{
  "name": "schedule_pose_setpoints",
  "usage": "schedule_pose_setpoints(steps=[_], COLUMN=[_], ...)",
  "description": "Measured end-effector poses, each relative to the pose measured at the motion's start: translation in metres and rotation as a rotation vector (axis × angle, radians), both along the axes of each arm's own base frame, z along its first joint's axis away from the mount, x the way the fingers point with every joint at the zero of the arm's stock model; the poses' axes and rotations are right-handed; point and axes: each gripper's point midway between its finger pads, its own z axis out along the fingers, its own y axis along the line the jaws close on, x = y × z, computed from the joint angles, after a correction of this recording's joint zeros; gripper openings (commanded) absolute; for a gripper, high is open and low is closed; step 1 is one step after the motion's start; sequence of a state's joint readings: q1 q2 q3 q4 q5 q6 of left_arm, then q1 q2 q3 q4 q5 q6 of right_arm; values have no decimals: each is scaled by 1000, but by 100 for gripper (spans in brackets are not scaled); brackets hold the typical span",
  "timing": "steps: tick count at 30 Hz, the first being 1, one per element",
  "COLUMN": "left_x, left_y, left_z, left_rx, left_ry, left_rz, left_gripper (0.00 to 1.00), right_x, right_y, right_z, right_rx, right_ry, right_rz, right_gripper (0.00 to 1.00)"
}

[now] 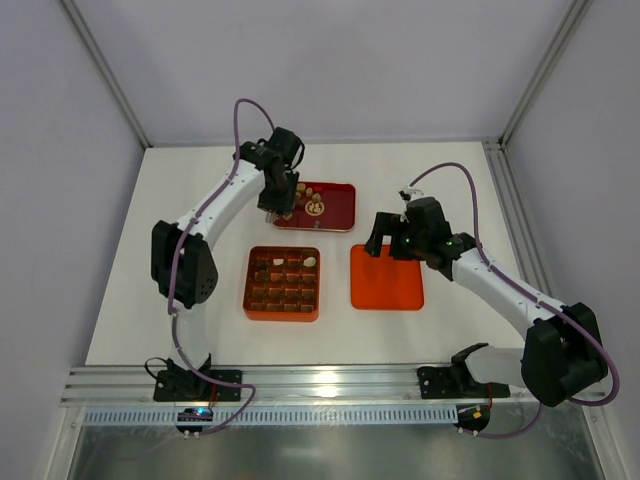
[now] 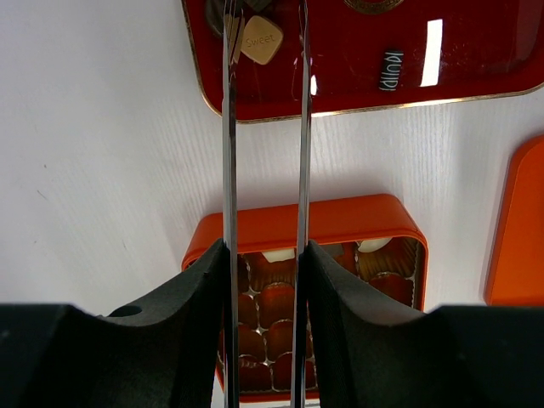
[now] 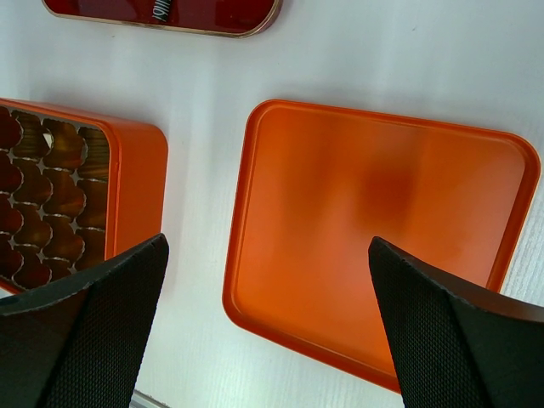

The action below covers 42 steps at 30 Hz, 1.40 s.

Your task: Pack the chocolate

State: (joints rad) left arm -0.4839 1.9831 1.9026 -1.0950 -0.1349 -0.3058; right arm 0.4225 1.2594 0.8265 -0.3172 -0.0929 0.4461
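Observation:
Several chocolates (image 1: pixel 312 203) lie in a dark red tray (image 1: pixel 340 213) at the back. The left wrist view shows a cream square candy (image 2: pixel 261 39) and a dark candy (image 2: pixel 390 70) there. My left gripper (image 1: pixel 272 208) hangs over the tray's left end. Its two thin metal blades (image 2: pixel 266 17) stand apart on either side of the cream candy, open. The orange grid box (image 1: pixel 282 283) holds a few candies, among them a cream one (image 1: pixel 310 262). My right gripper (image 1: pixel 379 241) is wide open and empty above the flat orange lid (image 1: pixel 387 277).
The box (image 3: pixel 136 183), the lid (image 3: pixel 374 229) and the tray's edge (image 3: pixel 170 21) also show in the right wrist view. White table, with walls on three sides and a metal rail (image 1: pixel 330 385) along the near edge.

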Motion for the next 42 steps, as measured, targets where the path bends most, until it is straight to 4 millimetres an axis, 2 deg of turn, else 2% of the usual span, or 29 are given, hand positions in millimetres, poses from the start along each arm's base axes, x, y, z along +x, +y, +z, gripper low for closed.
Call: schedule_pose_setpoints(steps=[8,19,34,42], left_x=[2,6,12,12], left_y=[4,3,0,0], left_z=[-2,-20,-16,-18], left_rx=[1,16,9,12], left_ry=[2,41,26,30], left_rz=[9,12,10,10], left_gripper=[40,39,38,31], right_x=[0,1,1,1], right_y=[1,1,1,1], right_z=[-4,-7,-8,-8], right_rx=[-2,-7,-8,-8], right_ry=[10,17,19,19], right_rz=[3,5,5,5], right_gripper=[100,100,100,100])
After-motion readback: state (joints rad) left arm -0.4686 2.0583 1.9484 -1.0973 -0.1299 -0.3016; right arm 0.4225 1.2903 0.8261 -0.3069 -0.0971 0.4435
